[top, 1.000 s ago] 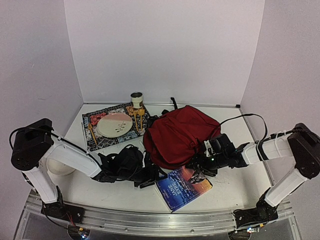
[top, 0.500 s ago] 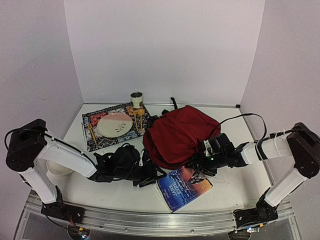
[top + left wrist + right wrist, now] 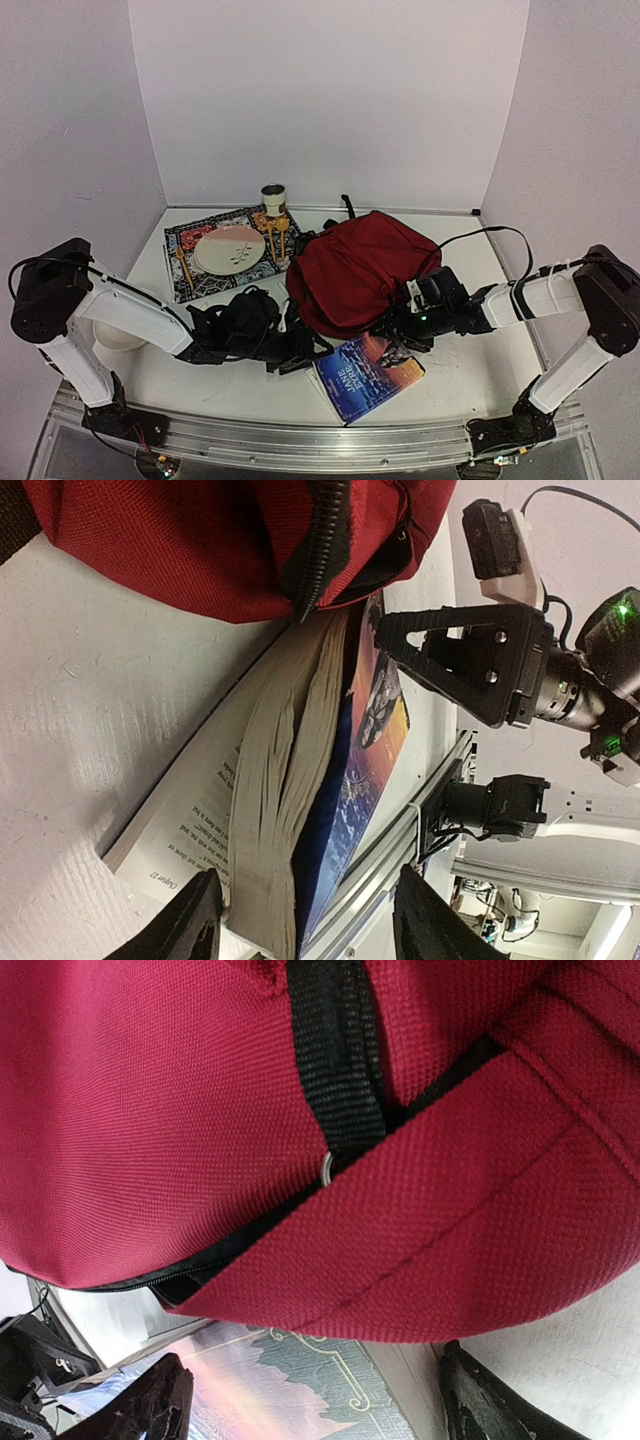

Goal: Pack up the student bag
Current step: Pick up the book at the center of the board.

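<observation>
The student bag [image 3: 355,265], dark red with black straps, lies in the middle of the table. A thick book [image 3: 368,375] with a blue and orange cover lies at its near edge, partly tucked under it. My left gripper [image 3: 310,925] is open, its fingers either side of the book's [image 3: 300,770] near corner, with a gap to the cover. The bag's [image 3: 180,550] open zipper [image 3: 325,550] hangs over the pages. My right gripper [image 3: 325,1405] is open under the bag's [image 3: 150,1110] lower edge, above the book's cover [image 3: 290,1390], holding nothing.
A patterned placemat [image 3: 190,270] at the back left carries a plate [image 3: 229,249], golden cutlery [image 3: 275,235] and a cup [image 3: 273,198]. A white bowl [image 3: 120,335] sits by the left arm. Black straps [image 3: 250,320] lie left of the bag. A metal rail [image 3: 300,440] runs along the near edge.
The upper part of the left arm has swung slightly to the left. The bag, the book and the right arm have not visibly moved.
</observation>
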`<state>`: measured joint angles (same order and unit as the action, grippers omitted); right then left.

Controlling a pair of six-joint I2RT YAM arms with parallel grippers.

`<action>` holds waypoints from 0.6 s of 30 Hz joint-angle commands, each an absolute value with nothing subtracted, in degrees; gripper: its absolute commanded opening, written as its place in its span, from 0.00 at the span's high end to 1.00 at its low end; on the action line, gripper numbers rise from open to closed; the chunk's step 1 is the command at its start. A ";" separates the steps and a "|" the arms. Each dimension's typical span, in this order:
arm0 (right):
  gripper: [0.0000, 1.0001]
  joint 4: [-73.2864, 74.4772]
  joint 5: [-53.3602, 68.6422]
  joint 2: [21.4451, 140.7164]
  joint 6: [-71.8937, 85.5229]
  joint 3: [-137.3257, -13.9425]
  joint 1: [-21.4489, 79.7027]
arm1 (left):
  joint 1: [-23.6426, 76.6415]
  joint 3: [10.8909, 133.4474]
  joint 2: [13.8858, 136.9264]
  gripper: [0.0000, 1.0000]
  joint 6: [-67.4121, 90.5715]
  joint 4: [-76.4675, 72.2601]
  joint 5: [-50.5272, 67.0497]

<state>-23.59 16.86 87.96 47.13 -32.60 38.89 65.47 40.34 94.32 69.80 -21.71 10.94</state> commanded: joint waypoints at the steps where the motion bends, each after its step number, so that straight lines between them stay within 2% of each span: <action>1: 0.14 -22.32 17.59 88.32 46.46 -34.26 39.47 | 65.74 43.28 95.05 0.41 67.42 -26.46 13.72; 8: 0.14 -21.98 17.49 87.93 46.15 -34.56 39.47 | 65.73 42.96 98.16 0.44 67.41 -26.35 12.49; 14: 0.15 -21.71 17.32 87.75 45.99 -34.65 39.49 | 65.64 43.20 97.84 0.55 66.64 -26.35 12.06; 16: 0.15 -21.51 17.26 87.52 45.73 -34.63 39.46 | 65.63 43.11 97.08 0.66 66.34 -26.36 11.84; 18: 0.14 -21.10 16.99 87.18 45.35 -34.61 39.46 | 65.60 42.90 96.12 0.86 66.05 -26.31 11.55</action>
<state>-23.43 16.88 87.96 46.45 -32.62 38.94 65.47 40.95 98.30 67.18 -22.55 11.74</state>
